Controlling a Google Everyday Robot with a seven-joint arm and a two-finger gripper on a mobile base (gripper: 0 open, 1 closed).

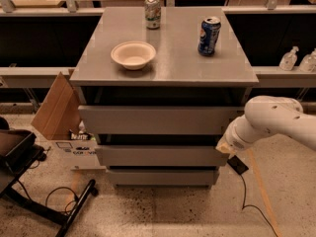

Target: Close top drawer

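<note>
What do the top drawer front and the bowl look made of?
Top drawer: looks like grey metal with a matte finish, going by the flat even sheen and crisp edges. Bowl: probably paper or foam, with a dull cream surface and thin rim. The tool sits just below the top drawer's right end.

text: none legible | white box (74, 147): dark print, unreadable | blue can (209, 36): markings unreadable | gripper (225, 149): just below right end of top drawer (160, 120)

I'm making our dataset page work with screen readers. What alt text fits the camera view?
The top drawer of a grey cabinet stands pulled out. A white arm extends from the right, with its gripper by the right end of the drawer fronts, just below the top drawer. On the cabinet sit a bowl, a pale can and a blue can.
</note>
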